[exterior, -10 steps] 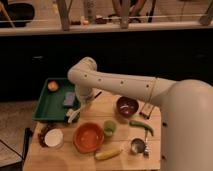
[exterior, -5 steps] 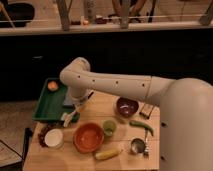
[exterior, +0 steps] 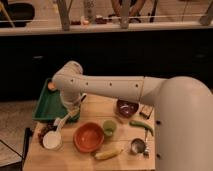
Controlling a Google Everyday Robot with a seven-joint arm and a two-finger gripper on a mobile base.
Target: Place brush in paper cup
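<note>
Nearest, at the table's front edge, lie a yellow corn cob (exterior: 109,154) and, to its right, a shiny metal cup (exterior: 137,146). At front left stands the short white paper cup (exterior: 51,141), just beside a wide orange bowl (exterior: 89,137), with a small green cup (exterior: 109,127) touching the bowl's far right side. The slim white-handled brush (exterior: 62,125) slants above the paper cup, its lower end at the cup's rim and its upper end at the gripper (exterior: 56,122), which hangs just over the cup; the gripper is clamped on the brush. Farther back on the pale wooden table (exterior: 97,107) are a green pepper (exterior: 141,126) and a dark red bowl (exterior: 126,107). A green plastic tray (exterior: 44,102) sits at far left.
</note>
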